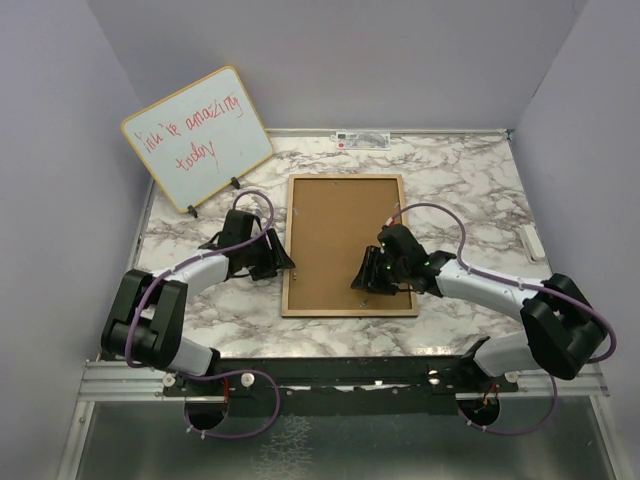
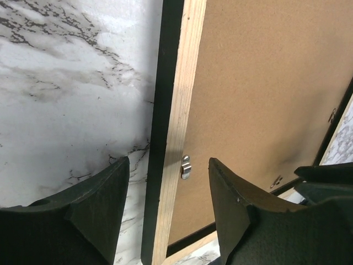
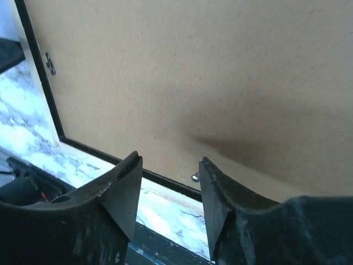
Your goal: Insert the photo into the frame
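- Far left corner of the table (image 1: 460, 180): a wood-edged whiteboard (image 1: 197, 137) with red handwriting stands propped and tilted on small black feet.
- Left arm: the left pincer (image 1: 274, 262) sits at the left rail of the frame (image 1: 344, 179), about halfway along it. It is released, and its dark fingers (image 2: 105, 187) stand apart.
- Left wrist view: the rail (image 2: 182, 83) runs between the fingers of the left pincer (image 2: 168, 165), light wood on top and black down its outer side. A small metal tab (image 2: 186, 167) on the rail lies in the gap.
- Middle of the table: the frame lies flat, wood face up, its long sides running from the near edge to the far edge. A plain brown board (image 1: 335, 225) fills its opening.
- Right arm: the right pincer (image 1: 368, 280) is over the board close to the frame's near right corner. It too is released, with nothing between its fingers.
- Right wrist view: the fingers of the right pincer (image 3: 168, 160) stand apart above the near rail (image 3: 160, 190), and the brown board (image 3: 209, 72) fills most of the view.
- Both arms: purple cables (image 1: 440, 215) loop along them.
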`<state>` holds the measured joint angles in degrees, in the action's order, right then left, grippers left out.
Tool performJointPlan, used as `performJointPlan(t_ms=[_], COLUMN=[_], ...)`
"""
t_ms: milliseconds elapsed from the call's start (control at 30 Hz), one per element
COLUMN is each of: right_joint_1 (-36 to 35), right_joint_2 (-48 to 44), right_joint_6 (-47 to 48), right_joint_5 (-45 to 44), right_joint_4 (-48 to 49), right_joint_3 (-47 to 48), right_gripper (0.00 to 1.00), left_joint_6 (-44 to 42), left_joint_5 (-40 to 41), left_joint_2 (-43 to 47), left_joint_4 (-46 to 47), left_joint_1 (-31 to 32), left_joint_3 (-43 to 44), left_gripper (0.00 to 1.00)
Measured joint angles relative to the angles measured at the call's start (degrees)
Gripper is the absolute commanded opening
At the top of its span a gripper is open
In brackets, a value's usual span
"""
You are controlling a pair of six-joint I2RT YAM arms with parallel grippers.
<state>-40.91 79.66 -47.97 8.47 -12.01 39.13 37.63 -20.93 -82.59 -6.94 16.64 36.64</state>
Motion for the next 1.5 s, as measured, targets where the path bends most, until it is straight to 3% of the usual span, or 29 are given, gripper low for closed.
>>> performJointPlan(t_ms=[367, 700, 1500], right_joint_1=[4.26, 10.32, 14.43], right_joint_2=[4.81, 8.22, 7.91], right_joint_6=[-0.83, 1.73, 6.54], right_joint_5=[-11.02, -12.76, -16.96], right_joint_4=[-6.10, -6.73, -12.76], right_joint_3=[5.22, 8.26, 9.35], right_gripper=[0.48, 0.41, 0.32], left_joint_6=[0.00, -0.31, -0.70], left_joint_5=[0.31, 1.40, 2.32], left_joint_2=[-3.76, -3.98, -4.02], left_joint_4=[1.68, 1.46, 1.25], left_joint_1=[0.00, 0.09, 0.26], left_joint_3=[2.97, 3.26, 3.45], left_gripper=[0.62, 0.59, 0.59])
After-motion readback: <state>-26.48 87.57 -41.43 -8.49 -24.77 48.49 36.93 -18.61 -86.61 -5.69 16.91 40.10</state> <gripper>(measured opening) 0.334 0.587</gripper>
